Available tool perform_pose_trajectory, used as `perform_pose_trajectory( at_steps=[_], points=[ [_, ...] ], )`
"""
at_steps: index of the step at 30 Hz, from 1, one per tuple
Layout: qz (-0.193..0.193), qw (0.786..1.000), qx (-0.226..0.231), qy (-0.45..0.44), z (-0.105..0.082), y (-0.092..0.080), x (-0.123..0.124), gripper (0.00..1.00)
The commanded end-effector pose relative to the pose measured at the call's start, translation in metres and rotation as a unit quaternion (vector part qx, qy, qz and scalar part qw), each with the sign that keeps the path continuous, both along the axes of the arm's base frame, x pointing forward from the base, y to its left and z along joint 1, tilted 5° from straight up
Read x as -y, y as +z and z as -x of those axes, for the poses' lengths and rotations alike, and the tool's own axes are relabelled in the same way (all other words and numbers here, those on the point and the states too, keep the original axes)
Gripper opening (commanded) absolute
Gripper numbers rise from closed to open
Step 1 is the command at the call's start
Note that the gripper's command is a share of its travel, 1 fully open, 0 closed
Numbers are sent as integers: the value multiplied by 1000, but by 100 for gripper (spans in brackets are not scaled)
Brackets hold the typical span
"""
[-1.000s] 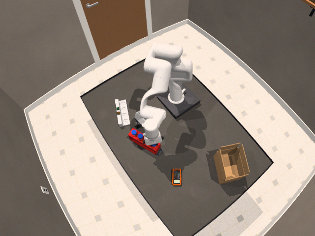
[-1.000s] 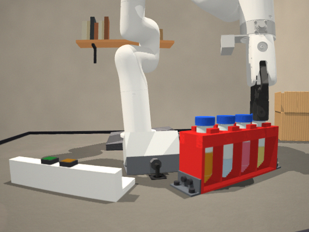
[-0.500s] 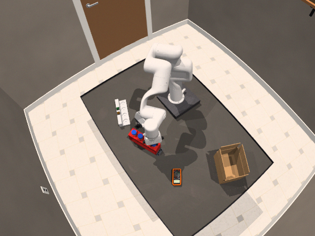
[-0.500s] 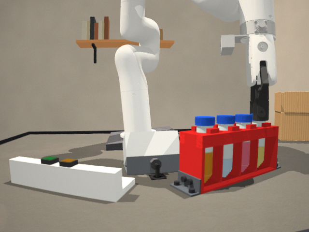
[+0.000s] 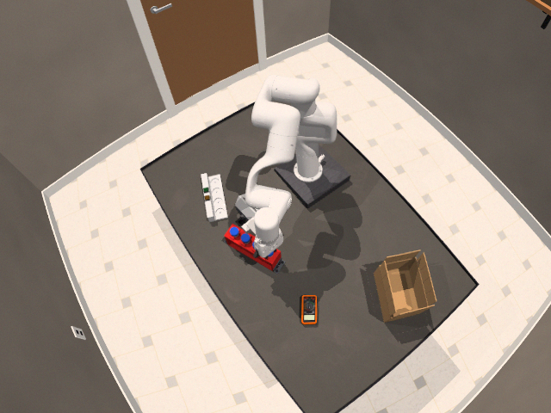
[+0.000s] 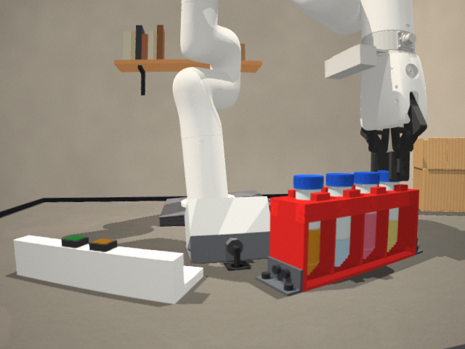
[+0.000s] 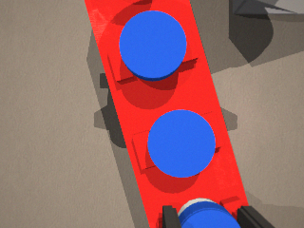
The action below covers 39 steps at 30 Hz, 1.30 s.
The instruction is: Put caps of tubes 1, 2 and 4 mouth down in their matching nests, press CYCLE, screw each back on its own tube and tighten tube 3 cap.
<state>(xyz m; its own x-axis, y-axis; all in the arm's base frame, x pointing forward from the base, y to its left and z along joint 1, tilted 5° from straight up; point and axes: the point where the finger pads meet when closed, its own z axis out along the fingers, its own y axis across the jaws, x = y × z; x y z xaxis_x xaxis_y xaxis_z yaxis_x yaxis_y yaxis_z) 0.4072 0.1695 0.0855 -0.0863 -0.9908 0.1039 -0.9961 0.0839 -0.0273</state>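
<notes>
A red rack (image 5: 231, 243) (image 6: 285, 225) (image 7: 190, 97) holds a row of tubes, all with blue caps on. My gripper (image 6: 389, 169) (image 7: 209, 218) comes straight down on the tube at the rack's far right end in the exterior view. It is shut on that tube's blue cap (image 6: 383, 174) (image 7: 206, 216), which sits on its tube. The wrist view shows two neighbouring caps (image 7: 180, 143) (image 7: 152, 44) untouched. The white cap tray (image 5: 218, 195) (image 6: 94, 262) stands apart with empty nests; its green lamp (image 6: 75, 239) and amber lamp (image 6: 103, 243) look unlit.
A white and grey box (image 6: 225, 225) (image 5: 242, 204) stands between tray and rack; no keys show on it. An orange multimeter (image 5: 308, 310) and an open cardboard box (image 5: 405, 284) (image 6: 439, 172) lie beyond the rack. The arm's base plate (image 5: 329, 181) sits behind.
</notes>
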Motion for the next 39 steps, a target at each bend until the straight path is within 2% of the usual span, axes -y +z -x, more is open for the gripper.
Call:
perform_pose_trajectory(
  at_steps=[1, 7, 9, 13, 21, 29, 30, 39],
  points=[
    [-9, 990, -18, 138, -2, 2, -1, 0],
    [-6, 965, -29, 262, -2, 2, -1, 0],
    [-6, 965, -29, 262, -2, 2, -1, 0],
    [-6, 930, -40, 366, -2, 2, -1, 0],
    [-3, 859, -53, 510, -2, 2, -1, 0],
    [-3, 859, -53, 510, -2, 2, -1, 0],
    [-3, 859, -53, 510, -2, 2, -1, 46],
    [-3, 859, -53, 510, -2, 2, -1, 46]
  ],
)
